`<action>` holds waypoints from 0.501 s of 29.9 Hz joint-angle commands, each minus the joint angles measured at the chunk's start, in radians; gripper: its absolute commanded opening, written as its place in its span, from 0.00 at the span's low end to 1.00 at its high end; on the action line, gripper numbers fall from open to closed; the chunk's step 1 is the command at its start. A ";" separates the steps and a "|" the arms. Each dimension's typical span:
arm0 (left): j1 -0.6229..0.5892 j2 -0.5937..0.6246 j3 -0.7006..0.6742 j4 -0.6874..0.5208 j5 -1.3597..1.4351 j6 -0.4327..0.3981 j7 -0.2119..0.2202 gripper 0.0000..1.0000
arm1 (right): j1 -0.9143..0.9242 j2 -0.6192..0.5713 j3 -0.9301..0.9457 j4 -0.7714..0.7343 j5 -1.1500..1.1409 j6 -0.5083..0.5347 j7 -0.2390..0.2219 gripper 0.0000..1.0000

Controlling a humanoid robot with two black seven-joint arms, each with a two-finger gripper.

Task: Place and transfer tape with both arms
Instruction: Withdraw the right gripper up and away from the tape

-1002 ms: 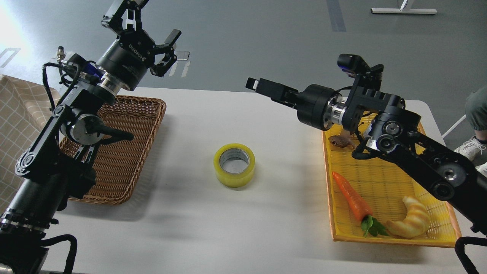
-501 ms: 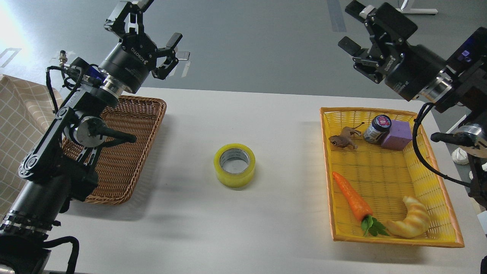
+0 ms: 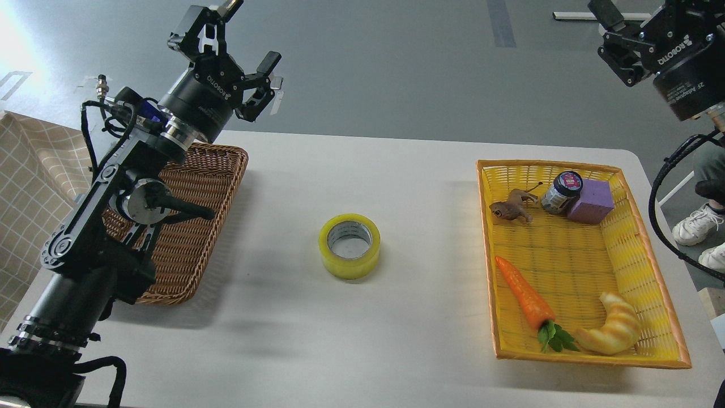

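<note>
Halfway, I judge — the yellow translucent tape roll with grey core [image 3: 349, 246] lies flat mid-table, unheld, brown wicker basket [image 3: 195, 226] at nine o'clock empty; my left gripper [image 3: 241, 48] spread wide, right gripper [image 3: 617, 34] too cropped to tell.

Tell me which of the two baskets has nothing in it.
The brown wicker basket on the left, beside the left arm, shows nothing inside. The yellow basket on the right holds a carrot, croissant, jar and more.
</note>
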 commanded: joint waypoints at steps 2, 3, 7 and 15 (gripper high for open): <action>-0.001 -0.008 0.003 -0.001 0.002 -0.002 -0.002 0.98 | 0.001 0.029 0.026 -0.007 0.059 0.000 0.000 1.00; -0.001 -0.007 0.003 -0.001 0.002 -0.002 -0.002 0.98 | 0.001 0.029 0.028 -0.007 0.071 0.000 0.000 1.00; -0.002 -0.005 0.000 -0.001 0.000 -0.013 -0.018 0.98 | -0.007 0.029 0.032 -0.009 0.110 0.000 0.016 1.00; 0.006 -0.008 0.002 -0.001 0.002 -0.021 -0.068 0.98 | -0.020 0.047 0.032 -0.041 0.110 0.000 0.134 1.00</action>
